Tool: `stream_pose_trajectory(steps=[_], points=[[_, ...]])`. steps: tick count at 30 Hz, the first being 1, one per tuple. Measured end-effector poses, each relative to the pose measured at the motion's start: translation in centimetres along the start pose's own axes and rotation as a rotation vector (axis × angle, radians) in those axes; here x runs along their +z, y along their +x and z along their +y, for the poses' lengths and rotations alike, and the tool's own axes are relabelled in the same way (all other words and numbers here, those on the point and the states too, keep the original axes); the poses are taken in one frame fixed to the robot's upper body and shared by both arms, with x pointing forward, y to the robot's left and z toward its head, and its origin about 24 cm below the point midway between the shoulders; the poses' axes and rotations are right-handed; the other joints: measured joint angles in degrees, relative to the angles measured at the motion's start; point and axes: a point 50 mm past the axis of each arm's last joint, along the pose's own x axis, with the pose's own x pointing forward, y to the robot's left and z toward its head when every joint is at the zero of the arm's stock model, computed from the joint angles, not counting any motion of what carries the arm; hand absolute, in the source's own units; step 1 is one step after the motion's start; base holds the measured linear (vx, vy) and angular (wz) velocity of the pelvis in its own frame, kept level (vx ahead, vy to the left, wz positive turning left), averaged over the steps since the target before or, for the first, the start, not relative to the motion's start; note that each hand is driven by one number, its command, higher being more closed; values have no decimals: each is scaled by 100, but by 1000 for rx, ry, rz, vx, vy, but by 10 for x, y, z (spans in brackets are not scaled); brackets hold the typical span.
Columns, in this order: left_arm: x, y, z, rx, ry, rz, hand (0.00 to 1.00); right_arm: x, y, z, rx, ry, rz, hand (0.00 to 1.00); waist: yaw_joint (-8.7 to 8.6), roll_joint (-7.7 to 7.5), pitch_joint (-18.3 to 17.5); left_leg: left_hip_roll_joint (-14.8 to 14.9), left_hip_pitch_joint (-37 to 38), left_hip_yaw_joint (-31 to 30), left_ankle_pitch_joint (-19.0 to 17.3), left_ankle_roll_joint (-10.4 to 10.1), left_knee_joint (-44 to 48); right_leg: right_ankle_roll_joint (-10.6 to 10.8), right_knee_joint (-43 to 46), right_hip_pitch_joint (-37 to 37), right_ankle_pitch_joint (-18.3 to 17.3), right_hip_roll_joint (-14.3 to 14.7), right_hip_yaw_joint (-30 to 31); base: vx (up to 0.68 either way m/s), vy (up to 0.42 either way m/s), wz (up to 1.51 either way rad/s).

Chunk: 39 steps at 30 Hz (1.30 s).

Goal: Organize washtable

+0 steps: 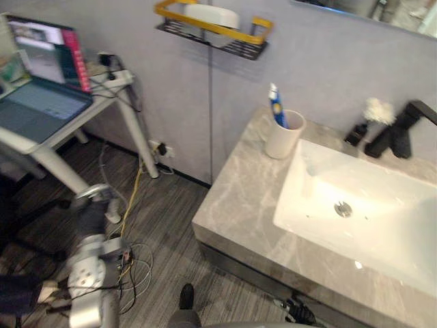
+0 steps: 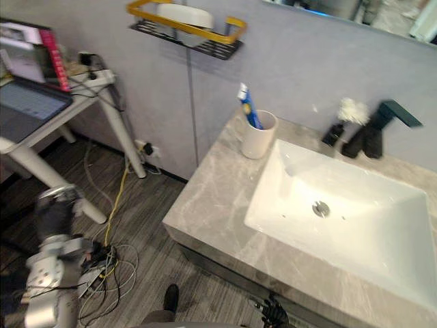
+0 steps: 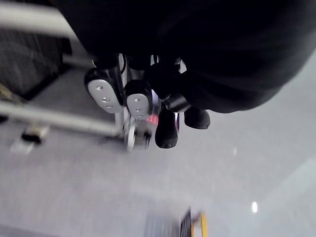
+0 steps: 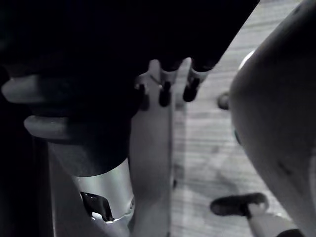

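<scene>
**Washtable: both hands low, nothing held**

Surface/room: grey-veined marble counter [image 1: 239, 205] w/ white sunk basin [image 1: 321, 184], drain [image 1: 343, 209] mid-basin. Grey wall [image 1: 307, 61] behind, mirror [image 1: 382, 8] edge above, dark plank floor [image 1: 177, 219]. Yellow-and-black wall shelf [image 1: 212, 31] above counter's left end, white dish [image 1: 212, 14] on it.

Hands: L hand [image 3: 138, 101] hangs low over the floor, fingers loose, slightly bent, nothing in them. R hand [image 4: 165, 94] hangs at robot's side, fingers slack, nothing held.

Task things, from L hand: counter well apart, off to its right and farther on. Nearest item is the white cup [image 1: 283, 137], upright at back-left of counter, just beside basin rim. A blue-white toothbrush or tube [image 1: 276, 109] (can't tell which) stands in it. Past that, behind basin: small dark bottle [image 1: 355, 133] w/ white tuft [image 1: 379, 109], just beside black faucet [image 1: 399, 130], farthest from L hand.

View diffs: eye views take in counter, wall, desk. L wrist view catches pale bars [image 3: 54, 118] past the fingers (can't tell what) plus the shelf's yellow corner. R wrist view gives floor planks.

Around/in the way: white desk [image 1: 116, 85] w/ open laptop [image 1: 37, 109] beyond L hand, to its left. Desk leg [image 1: 58, 174] just beyond the hand. Wall socket [image 1: 160, 149] and yellow cable [image 1: 133, 195] between hand and wall. Plank floor between hand and counter's left edge.
</scene>
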Motion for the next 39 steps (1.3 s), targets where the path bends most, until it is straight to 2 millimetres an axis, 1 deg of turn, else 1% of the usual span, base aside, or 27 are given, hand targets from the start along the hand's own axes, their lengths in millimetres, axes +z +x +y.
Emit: stream_pose_trajectory(steps=[2,3,4,5,6,7,8,9,10,11,12,14,15,16,17,20,22,25,27,29,31,34,36,37,38,39], points=[[-1,-5,13,76,-12,1,100,-7,-2,-3,-10,4,20,0,110,-31,-66,-14,-38,-103,11,-2,0,-21,72,-4,-49,-1,-65,23,-34,44],[-5,-9,22,121,-10,19,100,-10,-3,-5,-17,6,31,0,179,-29,-97,-25,-58,-176,25,1,-1,-49,119,8,-76,0,-145,-6,-23,38],[-15,-13,31,155,0,59,100,-11,-4,-6,-20,6,35,0,215,-21,-104,-38,-61,-232,23,1,-3,-38,175,30,-119,-8,-196,-23,-20,36],[-21,-16,35,174,6,87,100,-11,-4,-7,-20,7,36,0,213,-19,-104,-44,-62,-258,24,1,-4,-26,182,53,-144,-8,-243,-53,-20,32],[-36,-21,46,220,17,152,100,-11,-4,-6,-20,8,35,0,209,-36,-124,-69,-86,-324,13,17,-6,8,192,67,-216,-18,-297,-68,-24,27],[-50,-26,52,249,19,214,100,-11,-4,-7,-20,9,34,0,208,-24,-133,-66,-88,-372,35,46,-9,1,216,64,-227,-15,-335,-93,-27,25],[-72,-35,61,290,28,317,100,-11,-4,-7,-22,11,35,0,208,-9,-138,-66,-56,-402,50,41,-11,-14,287,60,-283,-24,-374,-81,-20,16],[-83,-41,65,310,40,376,100,-12,-5,-8,-23,13,40,0,204,20,-144,-72,-46,-415,56,42,-18,-10,316,59,-331,-36,-405,-81,-17,16],[-105,-56,72,345,64,492,100,-15,-6,-9,-29,20,50,0,196,43,-194,-88,-43,-458,65,40,-37,-16,371,57,-383,-54,-455,-58,-13,17],[-124,-72,77,378,88,604,100,-18,-7,-10,-36,37,57,0,209,22,-245,-100,-42,-482,65,39,-38,-7,391,66,-409,-65,-477,-44,-11,14],[-133,-80,79,389,109,660,100,-20,-7,-10,-39,42,60,0,208,13,-262,-99,-41,-483,65,39,-38,-3,392,67,-413,-64,-478,-22,-8,7],[-161,-120,84,428,169,882,100,-20,-8,-10,-42,56,58,0,206,3,-271,-103,-43,-484,64,38,-39,3,388,66,-417,-66,-476,0,0,0],[-167,-130,84,436,180,934,100,-20,-8,-10,-45,61,55,0,204,3,-271,-106,-43,-483,64,38,-39,3,386,66,-418,-70,-475,0,0,0],[-174,-145,84,452,192,1007,100,-20,-8,-10,-48,63,54,0,195,-4,-275,-110,-43,-481,64,38,-40,4,379,65,-418,-74,-473,0,0,0],[-182,-165,81,464,197,1103,0,-21,-8,-10,-58,64,54,0,190,-8,-275,-114,-45,-479,63,37,-40,8,370,64,-420,-78,-469,0,0,0],[-191,-186,74,461,225,1215,0,-23,-8,-12,-77,84,56,0,186,-12,-276,-116,-48,-479,77,14,-41,36,365,66,-429,-78,-447,39,-16,0],[-193,-187,73,451,237,1233,0,-24,-8,-13,-86,90,58,0,175,-13,-277,-114,-50,-477,78,12,-41,57,364,68,-421,-74,-444,41,-19,1],[-193,-181,71,455,245,1221,0,-24,-7,-12,-84,87,61,0,153,-14,-276,-116,-52,-462,78,11,-41,58,358,67,-419,-73,-428,53,-23,-3],[-196,-175,65,433,257,1214,0,-20,-4,-9,-76,80,56,0,38,-13,-268,-122,-61,-453,77,10,-41,57,354,63,-419,-76,-429,0,0,0],[-198,-167,56,392,264,1203,0,-19,-4,-8,-72,74,57,0,38,-5,-254,-119,-67,-436,77,10,-41,57,354,50,-418,-76,-418,0,0,0],[-202,-155,40,317,269,1181,0,-18,-3,-6,-67,62,55,0,42,2,-228,-114,-82,-434,76,8,-39,57,353,47,-418,-72,-436,-7,0,2],[-202,-146,33,287,271,1151,0,-14,-2,-5,-74,60,41,0,44,-8,-165,-84,-72,-367,54,-2,4,53,358,22,-414,-66,-379,-3,1,-8],[-201,-142,34,288,284,1133,0,-6,1,-2,-66,55,20,0,63,-52,-106,-15,-79,-223,9,-42,73,20,384,-65,-375,-42,-201,-11,7,-45],[-200,-140,37,299,291,1125,0,3,4,6,-44,43,-3,0,72,-89,25,16,-273,-220,-238,-55,556,0,392,-135,-318,-46,-27,-63,33,-80],[-199,-140,38,314,290,1124,0,11,6,7,-34,28,-20,0,68,-102,112,92,-531,-219,-583,-93,1218,-44,412,-208,-255,-3,166,-59,32,-81],[-199,-142,39,321,288,1128,0,15,8,9,-29,22,-32,0,81,-76,123,145,-695,-294,-772,-130,1607,-49,459,-280,-251,29,287,-93,33,-107]])
